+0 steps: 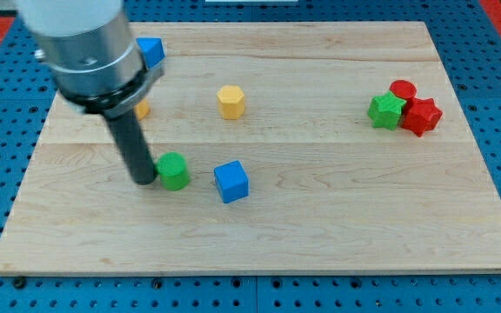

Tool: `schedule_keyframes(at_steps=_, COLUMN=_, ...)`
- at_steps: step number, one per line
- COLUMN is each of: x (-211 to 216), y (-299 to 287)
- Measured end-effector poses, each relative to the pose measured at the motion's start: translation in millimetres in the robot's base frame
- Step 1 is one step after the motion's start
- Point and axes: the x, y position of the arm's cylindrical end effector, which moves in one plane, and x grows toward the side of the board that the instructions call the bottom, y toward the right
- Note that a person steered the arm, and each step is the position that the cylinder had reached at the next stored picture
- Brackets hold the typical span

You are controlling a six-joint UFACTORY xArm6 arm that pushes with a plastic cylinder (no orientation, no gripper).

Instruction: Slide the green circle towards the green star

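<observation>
Board: the wooden board [320, 235] carries everything; my tip stands in its left half as the view has it, nearer the view's bottom than its top.
Progress: barely begun, by my judgement. The green circle and the green star are well apart, with less than half of the board's width between them; nearly the whole slide is left.
Arm: the rod comes down from a grey housing at the view's upper left; there are no jaws to spread or press together, so nothing is pinched or held.
Tip: my tip [144, 181] stands at the green circle's left side, seemingly touching it or just short of touching; I cannot tell which.
Blue cube: the blue cube [231, 182] lies to the view's right of my tip, just beyond the green circle, close to the straight line to the star.
Green circle: the green circle [174, 171] sits just to the right of my tip, between it and the blue cube.
Green star: the green star [386, 110] lies far to the right of my tip and higher in the view, touching the red blocks [416, 108] beside it.
Yellow block: the yellow block [230, 102] lies up and to the right of my tip, off the line.
Risk: pushing straight right may drive the circle into the blue cube.
</observation>
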Motion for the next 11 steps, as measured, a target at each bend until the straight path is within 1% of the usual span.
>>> schedule_keyframes(at_steps=1, x=-14.5, y=36.2)
schedule_keyframes(at_steps=3, x=-23.8, y=39.6)
schedule_keyframes(at_steps=4, x=-35.9, y=40.1)
schedule_keyframes(at_steps=5, x=-51.3, y=58.4)
schedule_keyframes(at_steps=6, x=-51.9, y=58.3)
schedule_keyframes(at_steps=7, x=-7.7, y=25.1)
schedule_keyframes(at_steps=8, x=2.6, y=73.3)
schedule_keyframes(at_steps=9, x=-48.1, y=164.1)
schedule_keyframes(at_steps=10, x=-80.5, y=202.7)
schedule_keyframes(at_steps=11, x=-68.0, y=161.3)
